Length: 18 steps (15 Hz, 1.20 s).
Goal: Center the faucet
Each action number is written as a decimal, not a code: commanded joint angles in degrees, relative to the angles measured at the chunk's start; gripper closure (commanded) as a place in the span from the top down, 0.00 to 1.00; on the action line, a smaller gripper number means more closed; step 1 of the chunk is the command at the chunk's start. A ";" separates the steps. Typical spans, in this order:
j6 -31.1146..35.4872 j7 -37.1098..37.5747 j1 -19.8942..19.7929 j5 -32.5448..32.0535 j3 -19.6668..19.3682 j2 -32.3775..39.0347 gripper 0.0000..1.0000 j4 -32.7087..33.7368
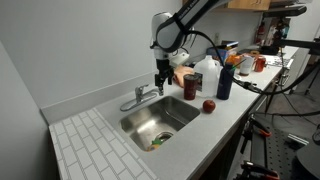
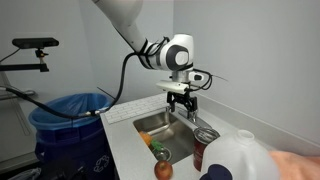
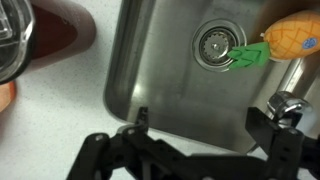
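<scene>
The gripper point(image 3: 200, 128) is released, its two black fingers point(image 3: 141, 122) spread wide with only the bare steel of the sink point(image 3: 160, 70) showing between them; in the wrist view a rounded chrome part of the faucet point(image 3: 289, 104) sits just beside the right-hand finger, and whether they touch cannot be told. In an exterior view the gripper point(image 1: 162, 79) hangs pointing down over the far edge of the sink point(image 1: 140, 127), by the tip of the faucet point(image 1: 142, 97); the faucet stands on the far left rim, its low spout reaching right toward the gripper. Inside the basin the round drain point(image 3: 217, 42) lies near a yellow pineapple-shaped toy point(image 3: 292, 35) with green leaves. To the right of the sink on the white counter point(image 1: 90, 140) stand a red tumbler point(image 1: 190, 86), a white jug point(image 1: 207, 70) and a blue bottle point(image 1: 224, 80); a red apple point(image 1: 209, 105) rests nearer, just beside the bottle.
</scene>
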 commanded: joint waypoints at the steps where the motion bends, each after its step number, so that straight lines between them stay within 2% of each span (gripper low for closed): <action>1: 0.08 1.54 1.02 1.59 0.31 -2.12 1.00 -1.21; 6: 0.84 5.69 2.27 -4.37 -2.18 -4.24 1.00 -2.01; 10: -1.22 8.92 2.87 -7.92 -3.09 -8.00 1.00 -2.59; 18: -5.25 10.13 2.23 -5.43 -1.45 -18.09 1.00 -5.19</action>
